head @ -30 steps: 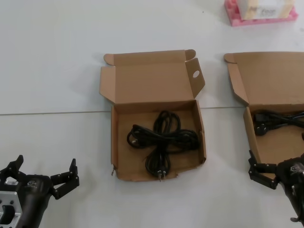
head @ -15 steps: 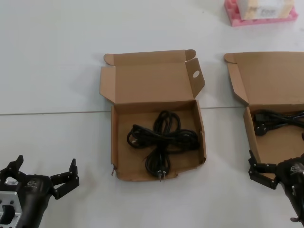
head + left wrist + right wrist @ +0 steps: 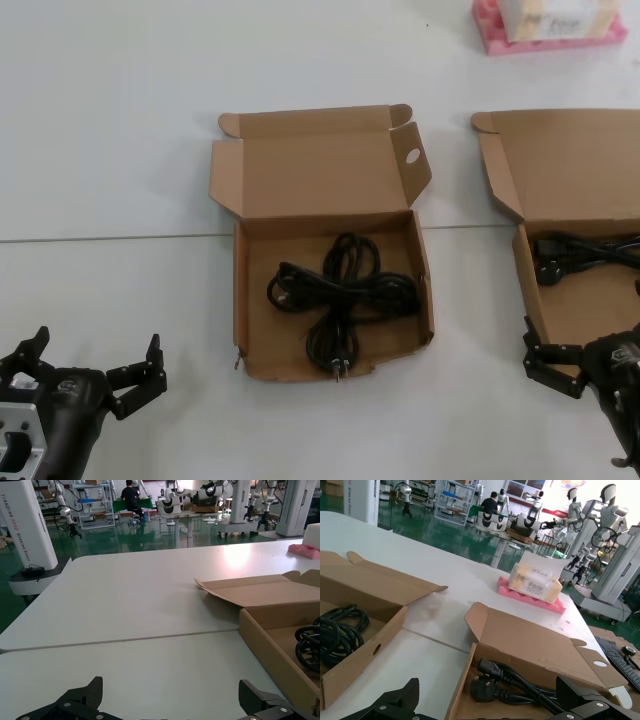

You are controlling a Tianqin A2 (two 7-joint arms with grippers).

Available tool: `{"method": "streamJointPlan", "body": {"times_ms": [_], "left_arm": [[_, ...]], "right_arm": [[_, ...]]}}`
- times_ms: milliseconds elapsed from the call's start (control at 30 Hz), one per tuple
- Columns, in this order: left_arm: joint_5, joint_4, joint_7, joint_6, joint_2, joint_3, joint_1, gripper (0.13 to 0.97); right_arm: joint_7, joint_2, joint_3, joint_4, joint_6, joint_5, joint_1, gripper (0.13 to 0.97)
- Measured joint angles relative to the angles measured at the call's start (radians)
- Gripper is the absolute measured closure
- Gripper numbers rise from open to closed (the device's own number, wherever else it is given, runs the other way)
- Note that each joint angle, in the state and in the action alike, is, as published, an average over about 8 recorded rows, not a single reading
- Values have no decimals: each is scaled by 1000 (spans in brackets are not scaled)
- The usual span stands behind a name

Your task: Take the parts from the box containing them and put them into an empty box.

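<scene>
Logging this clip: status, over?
Left end effector open, low left. Right end effector open at plain brown cardboard box. Black coiled cables in holed-flap box. Nothing obstructing.

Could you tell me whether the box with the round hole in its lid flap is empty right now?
No: the holed box holds two coiled cables on its floor.

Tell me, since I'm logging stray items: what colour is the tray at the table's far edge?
Pink; the tray shows best in the right wrist view.
</scene>
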Motion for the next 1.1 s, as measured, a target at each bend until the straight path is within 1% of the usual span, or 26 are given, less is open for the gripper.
{"method": "streamJointPlan", "body": {"times_ms": [1100], "left_arm": [[0, 0, 0, 0, 0, 0, 0, 132]], "right_arm": [[0, 0, 0, 0, 0, 0, 0, 129]]}}
